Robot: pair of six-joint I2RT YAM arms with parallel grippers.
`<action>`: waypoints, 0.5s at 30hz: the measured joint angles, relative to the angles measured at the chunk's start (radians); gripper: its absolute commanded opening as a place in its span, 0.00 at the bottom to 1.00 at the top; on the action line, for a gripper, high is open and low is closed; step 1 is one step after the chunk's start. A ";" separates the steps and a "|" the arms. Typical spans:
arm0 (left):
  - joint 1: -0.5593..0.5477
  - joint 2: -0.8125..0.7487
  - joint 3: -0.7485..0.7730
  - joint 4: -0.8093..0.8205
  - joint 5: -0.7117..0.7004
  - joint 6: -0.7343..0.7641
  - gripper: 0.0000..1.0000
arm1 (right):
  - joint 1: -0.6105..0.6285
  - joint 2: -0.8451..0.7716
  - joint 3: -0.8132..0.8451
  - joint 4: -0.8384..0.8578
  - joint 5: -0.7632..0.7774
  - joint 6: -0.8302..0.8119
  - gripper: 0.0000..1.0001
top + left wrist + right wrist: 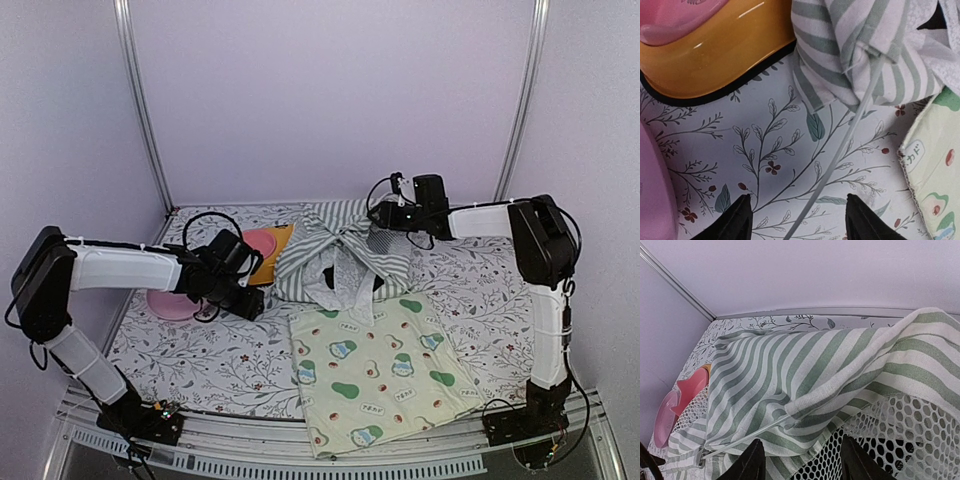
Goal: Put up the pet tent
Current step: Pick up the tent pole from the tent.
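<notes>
Pet tent lies collapsed at centre frame. Left gripper, fingers apart, straddles its thin white pole and should close next. Right gripper hovers spread over the striped fabric.

Floral table under pet tent, mat, orange bowl

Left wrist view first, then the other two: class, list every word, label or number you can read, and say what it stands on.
"カド": on a small pale label printed on the avocado-print mat, near its edge; possibly part of a longer word.
Top view: similar small labels on the mat, too small to read.
Striped pet tent, orange pet bowl: no text shows.
</notes>
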 measured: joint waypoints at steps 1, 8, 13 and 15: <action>0.000 0.005 0.005 0.000 0.000 0.003 0.62 | 0.000 0.005 0.000 0.002 0.003 -0.003 0.52; 0.000 0.037 0.037 0.005 0.000 0.036 0.49 | 0.000 0.060 0.032 0.042 0.014 -0.002 0.49; 0.000 0.058 0.042 0.003 0.001 0.053 0.34 | 0.005 0.109 0.088 0.047 0.018 0.002 0.34; 0.000 0.064 0.045 0.002 0.000 0.062 0.18 | 0.011 0.119 0.106 0.048 0.021 0.003 0.14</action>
